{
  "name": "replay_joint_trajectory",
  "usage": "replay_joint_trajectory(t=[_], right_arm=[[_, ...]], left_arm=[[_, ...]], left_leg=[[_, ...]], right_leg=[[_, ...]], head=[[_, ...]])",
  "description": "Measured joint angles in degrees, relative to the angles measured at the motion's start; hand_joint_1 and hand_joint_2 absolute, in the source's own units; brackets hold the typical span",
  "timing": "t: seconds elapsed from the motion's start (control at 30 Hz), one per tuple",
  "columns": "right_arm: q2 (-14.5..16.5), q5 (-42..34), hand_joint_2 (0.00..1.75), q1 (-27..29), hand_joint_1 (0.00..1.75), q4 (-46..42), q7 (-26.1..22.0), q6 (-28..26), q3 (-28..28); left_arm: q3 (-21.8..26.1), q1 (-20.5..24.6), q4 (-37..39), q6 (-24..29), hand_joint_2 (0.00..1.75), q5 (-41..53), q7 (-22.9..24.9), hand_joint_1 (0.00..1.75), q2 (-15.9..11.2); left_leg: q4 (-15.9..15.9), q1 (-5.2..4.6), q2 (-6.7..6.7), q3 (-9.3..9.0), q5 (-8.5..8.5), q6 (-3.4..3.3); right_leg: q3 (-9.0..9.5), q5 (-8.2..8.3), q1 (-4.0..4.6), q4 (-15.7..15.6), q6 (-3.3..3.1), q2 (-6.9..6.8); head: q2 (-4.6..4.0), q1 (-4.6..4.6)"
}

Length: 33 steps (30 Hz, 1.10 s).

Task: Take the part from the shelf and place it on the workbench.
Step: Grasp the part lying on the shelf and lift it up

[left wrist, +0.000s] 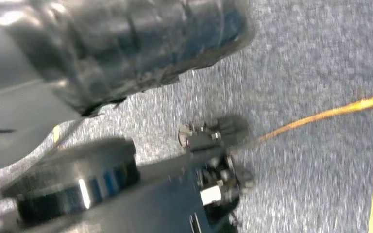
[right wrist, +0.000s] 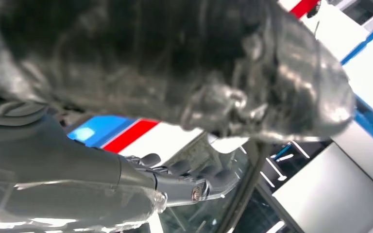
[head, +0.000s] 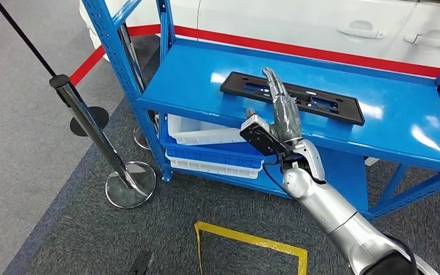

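- The part [head: 291,97] lies on the top board of the shelf [head: 389,123], upper centre of the frame.
- The right hand [head: 282,106] reaches over the part's middle.
- Stacked bins [head: 209,146] sit on the level below — left of the arm.
- A stanchion [head: 94,134] stands at the left, before the shelf.

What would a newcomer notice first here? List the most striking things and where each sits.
The bright blue shelf dominates, with a long black part lying flat on its top deck. The right hand reaches over that part, fingers extended. At left a chrome barrier post leans on its round base, and white and blue bins sit stacked on the lower level.
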State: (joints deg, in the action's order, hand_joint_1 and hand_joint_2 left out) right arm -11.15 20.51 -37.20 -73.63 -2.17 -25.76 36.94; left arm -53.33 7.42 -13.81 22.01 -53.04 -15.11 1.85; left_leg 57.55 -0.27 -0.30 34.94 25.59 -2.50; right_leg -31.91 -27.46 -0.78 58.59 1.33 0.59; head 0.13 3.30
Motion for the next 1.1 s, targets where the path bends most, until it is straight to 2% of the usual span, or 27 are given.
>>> replay_joint_trajectory(t=[0.07, 0.17, 0.2, 0.23, 0.27, 0.3, 0.33, 0.37, 0.4, 0.47, 0.53, 0.57, 0.6, 0.67, 0.7, 0.73, 0.77, 0.83, 0.87, 0.9, 0.97, 1.03, 1.1], right_arm=[[-0.15, -0.01, 0.0, -0.06, 0.0, -0.14, -0.07, -0.03, -0.07], [-0.25, -0.08, 0.0, 0.08, 0.0, -0.15, -0.11, -0.01, -0.11], [-0.26, -0.11, 0.0, 0.22, 0.0, -0.15, -0.12, -0.01, -0.11], [-0.27, -0.13, 0.0, 0.33, 0.0, -0.14, -0.12, 0.0, -0.11], [-0.29, -0.14, 0.0, 0.4, 0.0, -0.14, -0.12, 0.01, -0.11], [-0.31, -0.14, 0.0, 0.42, 0.0, -0.15, -0.12, 0.02, -0.11], [-0.32, -0.14, 0.0, 0.42, 0.0, -0.14, -0.12, 0.06, -0.11], [-0.33, -0.15, 0.0, 0.33, 0.0, -0.15, -0.14, 0.15, -0.11], [-0.33, -0.19, 0.0, 0.27, 0.0, -0.16, -0.16, 0.25, -0.13], [-0.33, -0.29, 0.0, 0.21, 0.0, -0.25, -0.26, 0.47, -0.2], [-0.36, -0.45, 0.0, 0.29, 0.0, -0.38, -0.36, 0.71, -0.34], [-0.37, -0.52, 0.0, 0.28, 0.0, -0.44, -0.4, 0.86, -0.4], [-0.38, -0.62, 0.0, 0.28, 0.0, -0.48, -0.45, 1.02, -0.45], [-0.38, -0.74, 0.0, 0.4, 0.0, -0.5, -0.51, 1.18, -0.46], [-0.38, -0.78, 0.0, 0.53, 0.0, -0.49, -0.52, 1.2, -0.46], [-0.38, -0.79, 0.0, 0.65, 0.0, -0.49, -0.52, 1.19, -0.46], [-0.38, -0.8, 0.0, 0.74, 0.0, -0.49, -0.53, 1.19, -0.46], [-0.39, -0.81, 0.0, 0.82, 0.0, -0.49, -0.54, 1.19, -0.46], [-0.39, -0.82, 0.0, 0.8, 0.0, -0.49, -0.55, 1.19, -0.46], [-0.39, -0.83, 0.0, 0.76, 0.0, -0.5, -0.56, 1.19, -0.47], [-0.39, -0.84, 0.0, 0.8, 0.0, -0.5, -0.59, 1.19, -0.48], [-0.4, -0.9, 0.0, 0.85, 0.0, -0.52, -0.63, 1.21, -0.51], [-0.44, -1.03, 0.0, 0.73, 0.0, -0.53, -0.72, 1.4, -0.55]], left_arm=[[-0.04, -0.12, 0.01, 0.02, 0.0, 0.07, 0.01, 0.0, -0.06], [-0.12, 0.02, 0.01, 0.03, 0.0, 0.08, 0.01, 0.0, -0.1], [-0.15, 0.0, 0.01, 0.01, 0.0, 0.08, 0.01, 0.0, -0.1], [-0.17, -0.09, 0.01, -0.01, 0.0, 0.09, 0.01, 0.0, -0.1], [-0.18, -0.2, 0.02, -0.03, 0.0, 0.11, 0.01, 0.0, -0.1], [-0.18, -0.28, 0.02, -0.03, 0.0, 0.15, 0.01, 0.0, -0.1], [-0.2, -0.32, 0.03, -0.03, 0.0, 0.18, 0.01, 0.0, -0.1], [-0.22, -0.25, 0.03, -0.04, 0.0, 0.21, 0.01, 0.0, -0.1], [-0.25, -0.13, 0.04, -0.03, 0.0, 0.22, 0.03, 0.0, -0.1], [-0.3, 0.06, 0.04, -0.04, 0.0, 0.24, 0.08, 0.0, -0.11], [-0.31, -0.01, 0.04, -0.04, 0.0, 0.26, 0.14, 0.0, -0.2], [-0.31, -0.01, 0.04, -0.04, 0.0, 0.26, 0.15, 0.0, -0.24], [-0.32, 0.01, 0.04, -0.05, 0.0, 0.27, 0.15, 0.0, -0.28], [-0.33, 0.07, 0.04, -0.08, 0.0, 0.28, 0.14, 0.0, -0.28], [-0.33, 0.02, 0.04, -0.09, 0.0, 0.28, 0.14, 0.0, -0.28], [-0.33, -0.08, 0.04, -0.09, 0.0, 0.28, 0.14, 0.0, -0.28], [-0.33, -0.18, 0.05, -0.1, 0.0, 0.28, 0.14, 0.0, -0.29], [-0.33, -0.26, 0.06, -0.1, 0.0, 0.28, 0.14, 0.0, -0.33], [-0.33, -0.2, 0.07, -0.11, 0.0, 0.28, 0.13, 0.0, -0.36], [-0.34, -0.12, 0.07, -0.13, 0.0, 0.28, 0.11, 0.0, -0.37], [-0.36, -0.19, 0.07, -0.16, 0.0, 0.28, 0.1, 0.0, -0.37], [-0.38, -0.41, 0.11, -0.13, 0.0, 0.32, 0.15, 0.0, -0.4], [-0.39, -0.35, 0.16, -0.08, 0.0, 0.44, 0.19, 0.0, -0.43]], left_leg=[[-0.78, 0.27, -0.02, -1.3, 0.17, -0.35], [-1.05, 0.14, -0.06, -2.51, 0.91, -0.89], [-1.03, 0.07, -0.1, -2.95, 1.3, -0.97], [-1.0, 0.0, -0.15, -3.53, 1.75, -1.0], [-0.97, -0.05, -0.2, -4.22, 2.26, -0.98], [-0.94, -0.1, -0.22, -4.98, 2.83, -0.92], [-0.95, -0.15, -0.22, -5.66, 3.35, -0.82], [-0.89, -0.2, -0.22, -5.98, 3.8, -0.63], [-0.82, -0.22, -0.2, -6.15, 4.2, -0.35], [-0.38, -0.29, -0.19, -6.29, 4.73, 0.24], [0.89, -0.29, -0.12, -6.3, 5.5, 0.82], [2.73, -0.21, -0.08, -5.44, 6.22, 1.17], [5.73, -0.01, -0.03, -3.71, 7.26, 1.54], [13.02, 0.37, -0.01, 1.33, 9.62, 2.12], [15.23, 0.52, 0.0, 3.48, 9.99, 2.28], [15.5, 0.63, 0.0, 4.71, 9.19, 2.33], [13.53, 0.7, 0.01, 4.79, 6.98, 2.33], [6.34, 0.74, 0.04, 3.06, 1.19, 2.19], [3.22, 0.58, 0.07, 2.25, -0.17, 2.04], [1.57, 0.41, 0.09, 1.75, -0.85, 1.7], [0.94, 0.15, 0.05, 1.45, -0.43, 0.95], [0.64, 0.32, 0.02, 0.93, -0.9, 0.32], [0.2, 0.41, 0.04, 0.44, -0.86, -0.18]], right_leg=[[-1.15, -1.49, 0.03, 2.85, 0.43, -0.09], [-7.04, -4.75, 0.09, 12.77, 0.74, -0.14], [-8.55, -4.57, 0.11, 14.43, 0.77, -0.14], [-9.2, -3.27, 0.13, 14.14, 0.68, -0.14], [-8.94, -0.95, 0.17, 11.92, 0.5, -0.14], [-8.02, 1.87, 0.24, 8.28, 0.16, -0.15], [-7.06, 3.84, 0.41, 5.1, -0.23, -0.17], [-6.26, 4.68, 0.63, 2.22, -0.58, -0.22], [-5.82, 5.02, 0.83, 0.73, -0.96, -0.26], [-5.35, 4.25, 0.9, -0.2, -1.61, -0.3], [-4.4, 4.07, 0.54, -0.43, -2.16, -0.25], [-3.85, 3.95, 0.38, -0.57, -2.35, -0.2], [-3.38, 3.69, 0.29, -0.68, -2.47, -0.2], [-2.68, 2.97, 0.23, -0.68, -2.58, -0.19], [-2.28, 2.53, 0.22, -0.63, -2.53, -0.19], [-1.79, 2.05, 0.19, -0.55, -2.45, -0.17], [-1.17, 1.53, 0.14, -0.47, -2.33, -0.14], [0.14, 0.46, 0.05, -0.45, -1.91, -0.11], [0.55, 0.09, 0.02, -0.5, -1.64, -0.08], [0.74, -0.14, 0.02, -0.59, -1.31, -0.06], [0.88, -0.38, 0.07, -0.74, -0.69, -0.02], [0.75, -1.16, 0.05, -0.22, -0.2, -0.12], [-1.23, -3.27, 0.01, 3.76, 0.12, -0.26]], head=[[0.0, -0.19], [0.0, -0.34], [0.0, -0.36], [0.0, -0.37], [0.0, -0.37], [0.0, -0.38], [0.0, -0.32], [0.0, -0.27], [0.0, -0.2], [0.0, -0.13], [0.0, -0.12], [0.0, 0.01], [0.0, 0.12], [0.0, 0.33], [0.0, 0.33], [0.0, 0.33], [0.0, 0.33], [0.0, 0.3], [0.0, 0.32], [0.0, 0.29], [0.0, 0.09], [0.0, -0.14], [0.0, -0.22]])
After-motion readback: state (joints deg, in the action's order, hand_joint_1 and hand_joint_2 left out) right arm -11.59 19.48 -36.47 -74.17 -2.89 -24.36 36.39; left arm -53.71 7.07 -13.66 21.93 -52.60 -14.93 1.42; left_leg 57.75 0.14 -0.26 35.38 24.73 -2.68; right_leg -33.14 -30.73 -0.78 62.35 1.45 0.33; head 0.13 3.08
